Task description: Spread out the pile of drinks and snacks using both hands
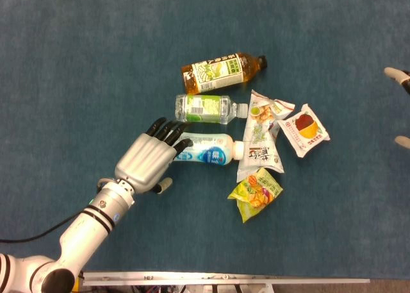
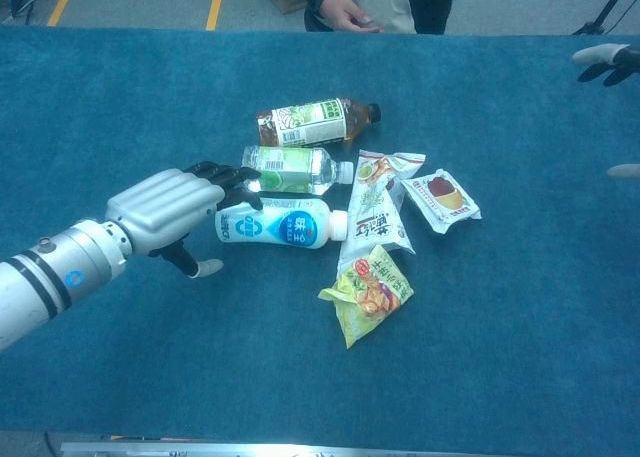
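Note:
A brown tea bottle [image 1: 221,72] [image 2: 315,122] lies farthest back, with a clear green-label bottle [image 1: 208,108] [image 2: 290,169] just in front of it. My left hand [image 1: 147,161] [image 2: 165,207] lies flat, its dark fingertips resting on the base end of the white-and-blue bottle [image 1: 211,149] [image 2: 285,224]. A long white snack packet [image 1: 259,142] [image 2: 378,212], a red-and-white packet [image 1: 304,129] [image 2: 440,199] and a yellow-green packet [image 1: 256,193] [image 2: 370,289] lie to the right. Only spread fingertips of my right hand [image 1: 398,107] [image 2: 612,112] show at the right edge, holding nothing.
Blue cloth [image 1: 96,62] covers the whole table. A metal strip [image 1: 224,280] marks the near edge. A person [image 2: 365,7] stands behind the far edge, beyond the bottles.

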Robot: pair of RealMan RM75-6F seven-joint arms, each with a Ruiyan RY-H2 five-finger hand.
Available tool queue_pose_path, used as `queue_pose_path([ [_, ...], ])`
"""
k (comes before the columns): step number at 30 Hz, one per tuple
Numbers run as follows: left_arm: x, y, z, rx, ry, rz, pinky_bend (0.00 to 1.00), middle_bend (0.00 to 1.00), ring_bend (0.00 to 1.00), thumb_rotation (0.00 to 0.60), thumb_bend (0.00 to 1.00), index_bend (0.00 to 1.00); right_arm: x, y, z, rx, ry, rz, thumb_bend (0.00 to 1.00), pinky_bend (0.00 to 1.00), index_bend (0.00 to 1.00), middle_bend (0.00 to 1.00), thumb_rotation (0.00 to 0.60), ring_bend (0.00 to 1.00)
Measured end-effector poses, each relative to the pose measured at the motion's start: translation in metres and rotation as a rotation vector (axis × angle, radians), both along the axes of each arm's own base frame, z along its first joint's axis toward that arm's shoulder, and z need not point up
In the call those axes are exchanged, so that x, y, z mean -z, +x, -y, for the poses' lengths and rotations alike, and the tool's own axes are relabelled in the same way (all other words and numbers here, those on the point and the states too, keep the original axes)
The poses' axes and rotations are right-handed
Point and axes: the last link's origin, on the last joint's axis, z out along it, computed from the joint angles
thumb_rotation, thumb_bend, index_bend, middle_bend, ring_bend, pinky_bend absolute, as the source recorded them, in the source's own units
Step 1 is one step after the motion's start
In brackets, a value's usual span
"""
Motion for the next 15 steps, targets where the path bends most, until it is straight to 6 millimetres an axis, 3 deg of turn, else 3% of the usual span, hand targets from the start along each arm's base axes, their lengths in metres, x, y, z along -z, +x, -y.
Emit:
queue_pose_path([
  [10, 0.010, 0.002, -0.005, 0.001, 0.002, -0.015, 0.00, 0.00, 0.00, 0.600, 0.26, 0.04, -0.001, -0.002, -0.001, 0.009, -0.001, 0.000, 0.00, 0.47, 0.05, 0.21, 0.600, 0.21],
  [15, 0.015, 0.003, -0.016, -0.020, 0.018, -0.021, 0.00, 0.00, 0.00, 0.600, 0.26, 0.03, -0.002, -0.003, -0.001, 0.013, -0.001, 0.003, 0.00, 0.47, 0.05, 0.21, 0.600, 0.21],
])
